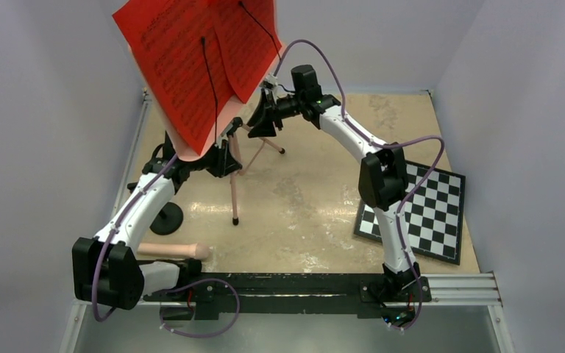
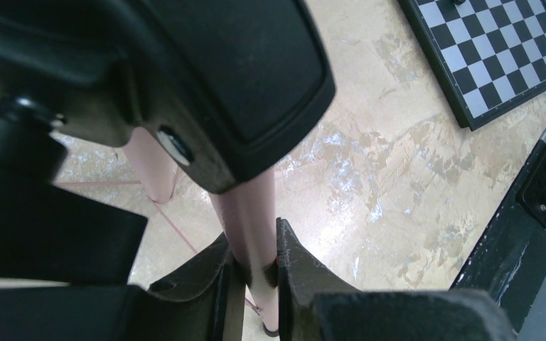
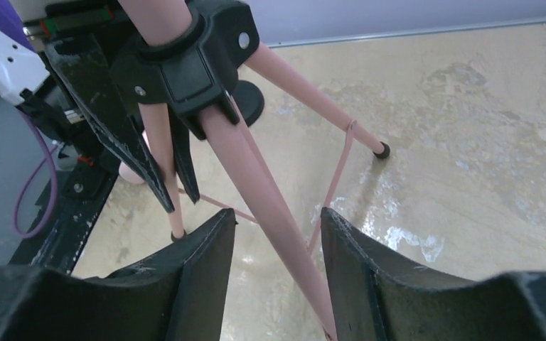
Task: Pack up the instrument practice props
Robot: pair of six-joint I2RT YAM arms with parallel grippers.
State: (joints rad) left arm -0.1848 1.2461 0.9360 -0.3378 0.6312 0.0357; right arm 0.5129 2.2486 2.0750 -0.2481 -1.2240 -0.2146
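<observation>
1. The pink tubular music stand (image 1: 234,180) is seen upright on its tripod at the middle-left of the beige tabletop (image 1: 316,198). Red sheet-music pages (image 1: 191,59) are carried on its desk, high above both arms.
2. One pink leg (image 2: 245,213) is pinched just below the black plastic hub (image 3: 185,64) by the left tool (image 2: 252,238), with the fingers pressed onto the tube from both sides.
3. A second leg (image 3: 245,170) is straddled by the right tool (image 3: 276,213). That tool is spread, gaps are visible on either side, and nothing is gripped.
4. Step judged: the legs are to be folded in so the stand can be packed.
5. The right tool is best centred on the tube and closed squarely before any pull. An off-centre bite is likely to let the round tube roll out.
6. The left pinch can be used as the anchor. The leg should be swung toward the centre pole, following the thin pink brace (image 3: 333,177), not forced sideways.
7. The pages are held only by thin black arms, so the stand should be held level or they may slide off.
8. The pink rod (image 1: 176,251) lying by the left arm base can be left for later.
</observation>
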